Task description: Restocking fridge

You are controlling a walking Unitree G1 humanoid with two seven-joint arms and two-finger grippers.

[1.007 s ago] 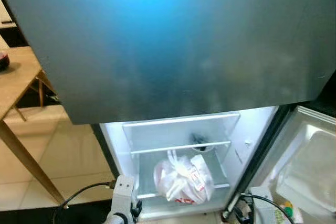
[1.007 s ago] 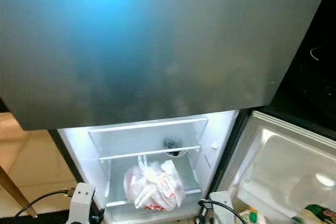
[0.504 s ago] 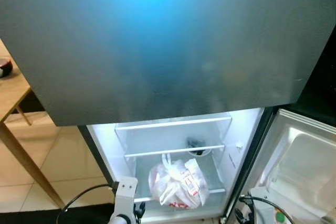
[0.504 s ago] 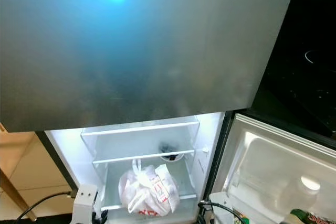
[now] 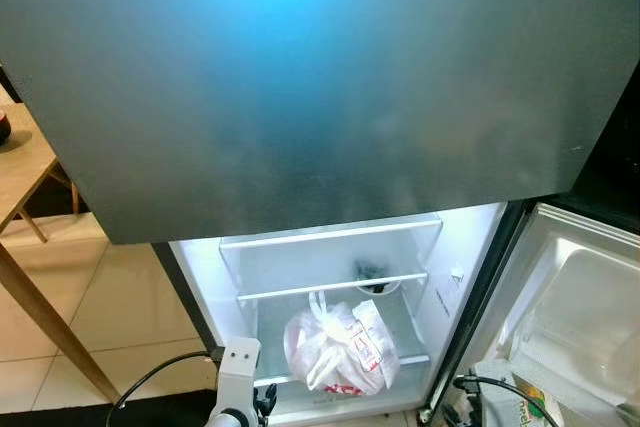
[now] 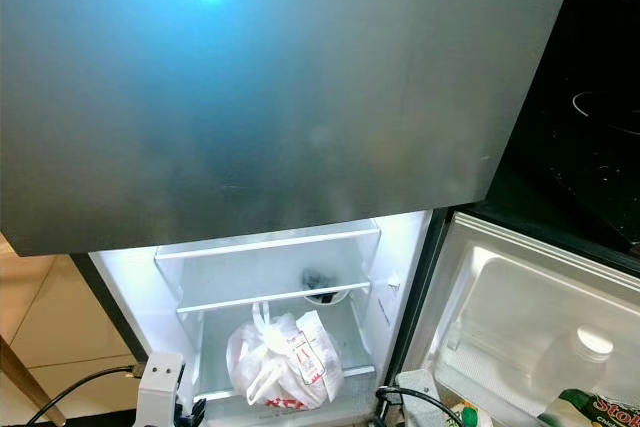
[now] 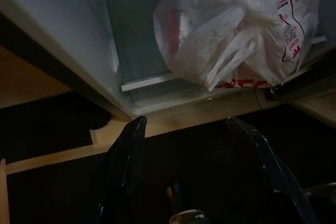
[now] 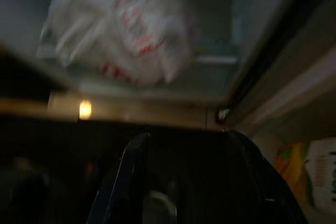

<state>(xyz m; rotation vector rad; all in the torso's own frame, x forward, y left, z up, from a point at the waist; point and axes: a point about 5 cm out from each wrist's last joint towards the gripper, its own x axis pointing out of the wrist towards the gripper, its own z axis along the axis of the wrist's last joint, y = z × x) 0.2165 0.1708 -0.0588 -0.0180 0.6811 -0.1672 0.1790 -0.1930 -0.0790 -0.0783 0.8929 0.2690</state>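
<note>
Far left we see a wooden table (image 5: 22, 172) w/ a slanted leg, standing on pale floor tiles (image 5: 120, 297). Next to it is the fridge: its upper door (image 5: 310, 87), grey and shut, w/ a bluish glare near the top, hangs over most of the head views. Below it the lower compartment (image 5: 335, 307) is lit and open. Inside, a glass shelf (image 5: 330, 284) runs across the back, w/ a small dark item (image 5: 372, 272) in a white bowl beneath it, too small to tell what it is. Under the shelf, a white plastic bag (image 5: 338, 347) w/ red print and knotted handles sits on the compartment floor, about centre, near the front edge.

Our left gripper (image 7: 191, 129) hangs low in front of the fridge's bottom edge, left of the bag; its two black fingers (image 7: 126, 150) are spread apart w/ nothing between them, the bag beyond and apart from the tips. The left arm's silver wrist (image 5: 236, 372) w/ a black cable shows at the near edge, just left of the bag.

Our right gripper (image 8: 186, 140) is low too, near the compartment's right front corner; view is blurred and dark, but the fingers (image 8: 128, 166) stand apart and hold nothing. The bag shows blurred beyond them.

Right of the compartment, the lower door (image 6: 530, 317) stands swung open, white inner lining facing us. Its door bin holds a white-capped bottle (image 6: 590, 347) and a green-labelled pack (image 6: 600, 409) at the near right. Further right is a dark surface (image 6: 590, 127).
</note>
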